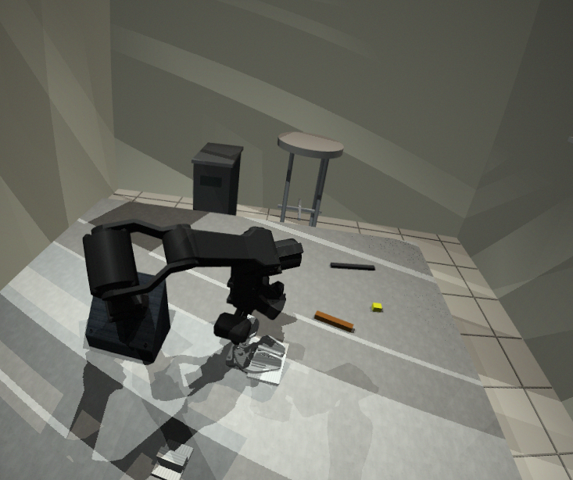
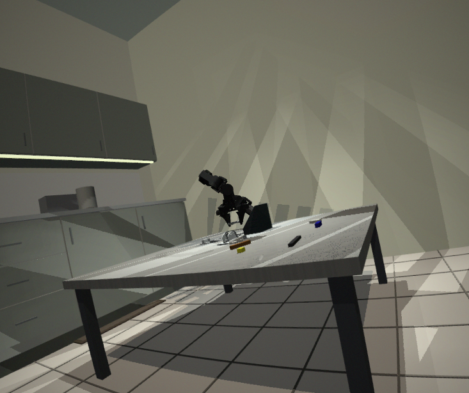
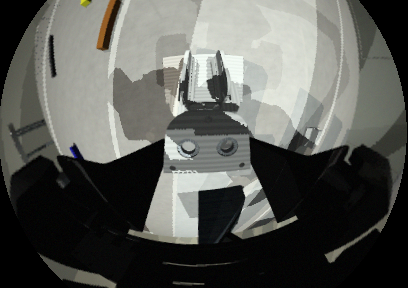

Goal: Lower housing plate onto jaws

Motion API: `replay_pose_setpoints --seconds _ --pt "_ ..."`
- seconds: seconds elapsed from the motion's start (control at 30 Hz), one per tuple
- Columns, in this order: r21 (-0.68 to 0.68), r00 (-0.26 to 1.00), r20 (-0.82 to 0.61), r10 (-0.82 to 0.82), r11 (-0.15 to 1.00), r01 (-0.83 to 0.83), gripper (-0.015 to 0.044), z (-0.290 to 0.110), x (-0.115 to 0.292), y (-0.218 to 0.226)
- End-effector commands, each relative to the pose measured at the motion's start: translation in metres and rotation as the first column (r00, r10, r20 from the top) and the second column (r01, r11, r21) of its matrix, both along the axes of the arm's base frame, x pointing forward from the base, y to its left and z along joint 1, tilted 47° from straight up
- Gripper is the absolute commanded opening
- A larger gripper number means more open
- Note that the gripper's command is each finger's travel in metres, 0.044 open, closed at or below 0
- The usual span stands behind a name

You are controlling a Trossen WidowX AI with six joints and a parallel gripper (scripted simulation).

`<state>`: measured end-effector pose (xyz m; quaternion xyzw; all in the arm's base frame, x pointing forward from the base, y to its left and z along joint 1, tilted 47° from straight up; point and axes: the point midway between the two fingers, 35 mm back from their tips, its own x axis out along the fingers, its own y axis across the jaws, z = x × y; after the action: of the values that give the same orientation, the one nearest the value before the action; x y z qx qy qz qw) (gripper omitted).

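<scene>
My gripper (image 1: 250, 326) (image 2: 235, 224) (image 3: 206, 142) is shut on the housing plate (image 3: 207, 163), a grey plate with a rounded far end and two round ringed holes. The plate spans between the two fingertips in the wrist view. In the exterior view the gripper is above the jaws, with a gap below the fingertips. The two jaws (image 1: 268, 347) (image 2: 229, 235) (image 3: 220, 74) stand side by side on a pale ribbed base (image 1: 274, 380) (image 3: 236, 69). In the wrist view the plate's rounded end overlaps their near end, so the pins and jaw stubs are hidden.
An orange bar (image 1: 334, 320) (image 2: 240, 244) (image 3: 107, 24), a yellow cube (image 1: 377, 307) (image 2: 240, 249) (image 3: 86, 0) and a black bar (image 1: 352, 266) (image 2: 294, 240) (image 3: 52, 56) lie away from the base. A blue block (image 2: 318, 224) and a white ribbed bracket (image 1: 173, 456) are farther off.
</scene>
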<state>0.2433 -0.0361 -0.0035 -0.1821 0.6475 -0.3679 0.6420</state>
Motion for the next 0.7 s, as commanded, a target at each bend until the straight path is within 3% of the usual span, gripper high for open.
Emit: replay_pose_setpoints --seconds 0.0,0.67 --pt "-0.003 1.0 -0.012 0.003 1.0 -0.003 0.0351 -0.005 -0.003 -0.005" --pt "-0.005 1.0 -0.012 0.003 1.0 -0.003 0.0351 -0.028 -0.007 -0.029"
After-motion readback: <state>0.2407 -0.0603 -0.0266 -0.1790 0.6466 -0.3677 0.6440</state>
